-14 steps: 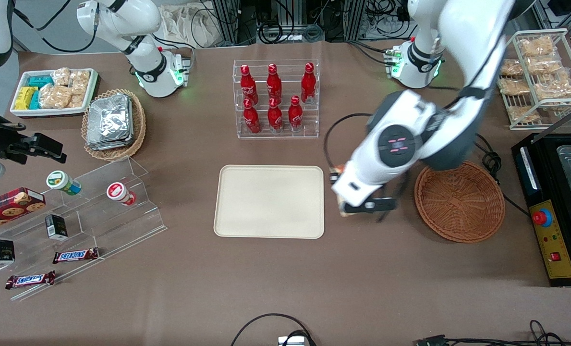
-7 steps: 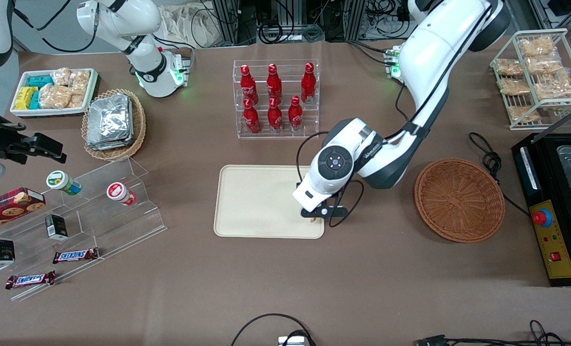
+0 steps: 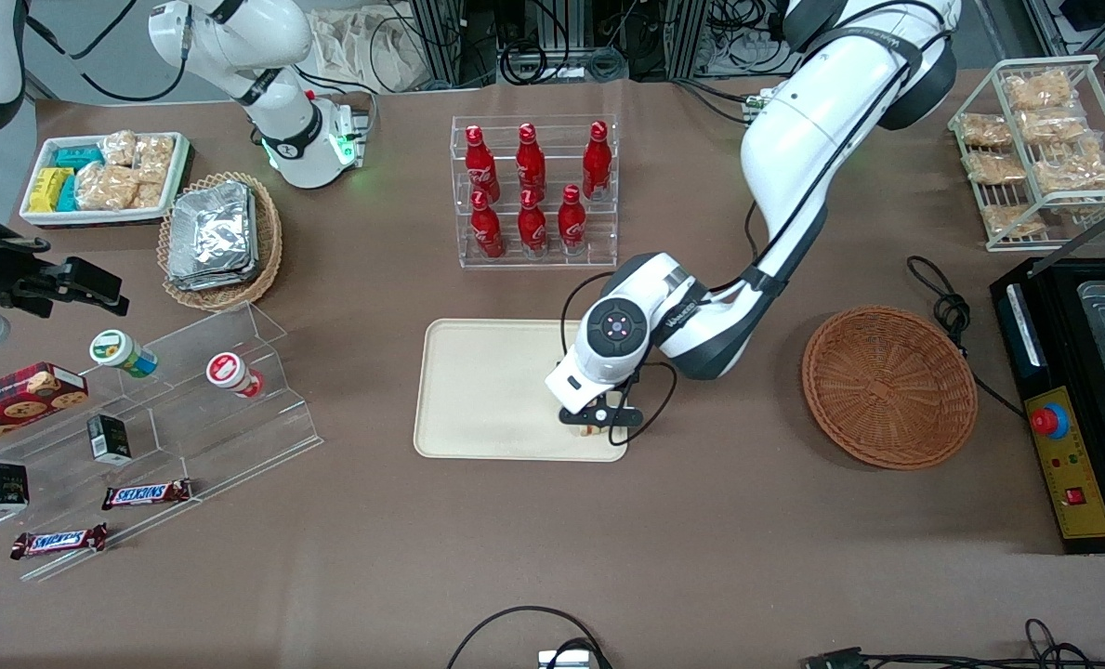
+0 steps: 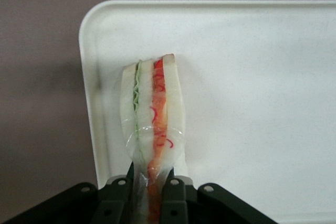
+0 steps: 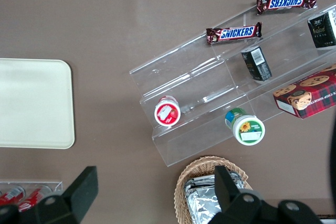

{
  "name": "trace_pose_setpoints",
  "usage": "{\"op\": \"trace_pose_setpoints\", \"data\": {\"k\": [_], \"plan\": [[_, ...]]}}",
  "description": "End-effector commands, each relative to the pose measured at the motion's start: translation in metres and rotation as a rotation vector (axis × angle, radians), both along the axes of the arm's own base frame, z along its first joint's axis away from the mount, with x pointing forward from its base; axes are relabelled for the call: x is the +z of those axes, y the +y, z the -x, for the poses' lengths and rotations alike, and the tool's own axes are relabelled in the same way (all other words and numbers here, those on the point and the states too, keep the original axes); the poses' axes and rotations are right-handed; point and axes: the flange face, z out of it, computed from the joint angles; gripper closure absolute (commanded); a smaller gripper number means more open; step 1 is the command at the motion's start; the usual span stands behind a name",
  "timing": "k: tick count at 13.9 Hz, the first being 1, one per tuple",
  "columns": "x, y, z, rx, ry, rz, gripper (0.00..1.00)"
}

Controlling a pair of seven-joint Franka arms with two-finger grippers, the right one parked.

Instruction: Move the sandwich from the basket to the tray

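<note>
Gripper (image 4: 149,182) clamps the wrapped sandwich (image 4: 152,108) over the tray (image 4: 252,77) corner nearest the basket (image 3: 889,386).

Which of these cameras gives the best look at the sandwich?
The left wrist view: the sandwich is left of centre in it, bread and red and green layers plain, pinched by the gripper over the tray. The front view shows only a pale sliver under the gripper. The right wrist view shows none of it.

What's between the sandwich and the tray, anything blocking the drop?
Nothing visible. The gripper is shut on the sandwich, holding it over the tray near the corner closest to the front camera and the basket. The tray surface around it is bare.
</note>
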Motion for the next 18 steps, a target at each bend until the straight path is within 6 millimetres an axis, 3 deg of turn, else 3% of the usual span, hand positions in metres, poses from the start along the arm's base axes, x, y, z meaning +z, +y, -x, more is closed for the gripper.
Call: {"op": "trace_pose_setpoints", "data": {"k": [1, 5, 7, 10, 13, 14, 16, 17, 18], "plan": [[0.011, -0.005, -0.009, 0.005, -0.036, 0.000, 0.00], [0.059, 0.006, -0.015, 0.014, -0.077, -0.013, 0.00], [0.099, 0.031, -0.017, 0.027, -0.053, -0.084, 0.00], [0.146, 0.093, -0.033, 0.115, -0.049, -0.120, 0.00], [0.179, 0.170, -0.024, 0.207, -0.052, -0.130, 0.00], [0.192, 0.200, -0.019, 0.214, -0.034, -0.104, 0.00], [0.223, 0.239, -0.005, 0.153, -0.038, -0.064, 0.00], [0.234, 0.272, -0.005, 0.193, -0.035, -0.044, 0.00], [0.242, 0.293, 0.001, 0.195, -0.040, -0.034, 0.00]]}}
